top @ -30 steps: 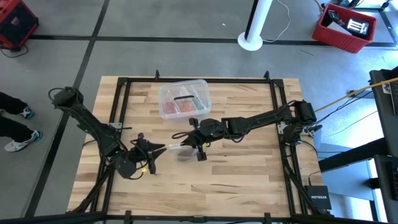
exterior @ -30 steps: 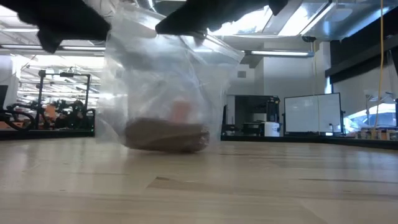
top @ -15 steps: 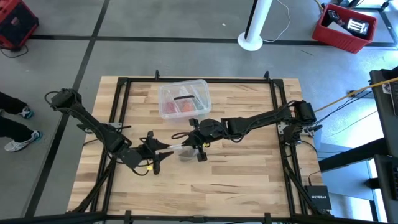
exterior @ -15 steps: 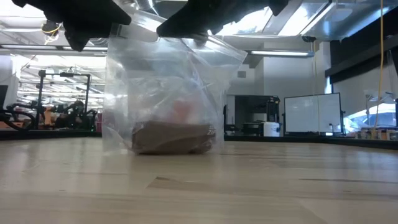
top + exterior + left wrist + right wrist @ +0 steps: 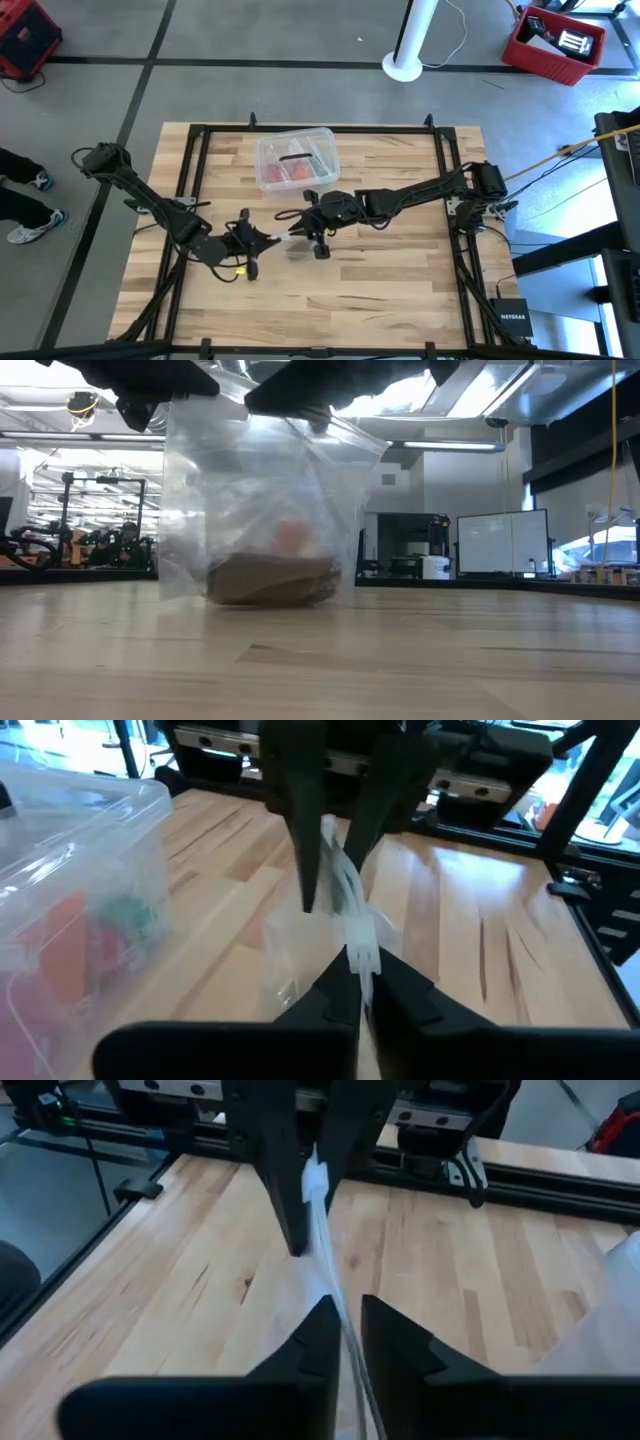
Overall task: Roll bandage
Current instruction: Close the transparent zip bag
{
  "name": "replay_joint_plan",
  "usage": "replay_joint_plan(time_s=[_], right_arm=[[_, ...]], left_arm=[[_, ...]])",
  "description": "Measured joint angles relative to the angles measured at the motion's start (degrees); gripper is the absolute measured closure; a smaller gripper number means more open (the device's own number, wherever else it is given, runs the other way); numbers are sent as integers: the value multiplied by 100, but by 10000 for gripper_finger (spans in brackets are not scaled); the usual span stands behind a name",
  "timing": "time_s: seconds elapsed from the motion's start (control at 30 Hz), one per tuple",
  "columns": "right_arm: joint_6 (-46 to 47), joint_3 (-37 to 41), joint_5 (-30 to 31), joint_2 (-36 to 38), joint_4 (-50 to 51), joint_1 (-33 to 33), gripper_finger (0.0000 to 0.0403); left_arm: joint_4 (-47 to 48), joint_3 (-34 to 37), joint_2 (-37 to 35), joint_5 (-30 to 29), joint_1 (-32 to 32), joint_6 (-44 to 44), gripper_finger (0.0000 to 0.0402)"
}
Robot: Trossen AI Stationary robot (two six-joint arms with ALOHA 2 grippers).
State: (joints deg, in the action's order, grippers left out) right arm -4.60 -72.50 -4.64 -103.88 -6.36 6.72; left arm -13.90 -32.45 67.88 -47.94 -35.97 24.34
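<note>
A crinkled clear plastic bag (image 5: pixel 260 500) stands mid-table with its bottom on the wood. The bandage (image 5: pixel 270 580), a brown roll, lies inside it at the bottom. My left gripper (image 5: pixel 357 982) comes from the table's left and is shut on the bag's top edge. My right gripper (image 5: pixel 347 1325) comes from the table's right, facing the left one. Its fingers stand a narrow gap apart on either side of the same top edge. In the high view the two grippers (image 5: pixel 268 239) (image 5: pixel 303 228) nearly meet over the bag (image 5: pixel 297 246). My left gripper pinches the bag's top edge (image 5: pixel 360 942) between its two fingers, coming nearly level from the table's left. The bag hangs below the fingers, and its bottom (image 5: pixel 260 598) rests on the table. My right gripper has the top edge (image 5: pixel 335 1295) running between its parted fingers; whether they touch it I cannot tell.
A clear plastic box (image 5: pixel 295 158) with red contents stands just beyond the grippers toward the far edge; it also shows in the left wrist view (image 5: pixel 70 890). A black frame (image 5: pixel 190 180) runs around the wooden table. Bare wood lies toward the near edge.
My left gripper has gone toward the table's right edge, up to the bag, rolling its wrist as it went, and has taken hold of the bag's top edge. The bag's left top corner is drawn up and out; the bandage inside has shifted slightly.
</note>
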Motion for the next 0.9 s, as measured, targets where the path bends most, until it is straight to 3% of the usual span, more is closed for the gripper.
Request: replay_joint_plan(time_s=[0.2,0.4,0.9], right_arm=[[-42,-657,-49,135,885,0,306],[-15,-964,-612,-76,610,2,265],[132,-956,-639,-559,-227,0,285]], left_arm=[[-2,0,2,-13,-36,-98,401],[-27,0,4,-21,-46,-150,401],[-134,0,4,-28,-46,-241,401]])
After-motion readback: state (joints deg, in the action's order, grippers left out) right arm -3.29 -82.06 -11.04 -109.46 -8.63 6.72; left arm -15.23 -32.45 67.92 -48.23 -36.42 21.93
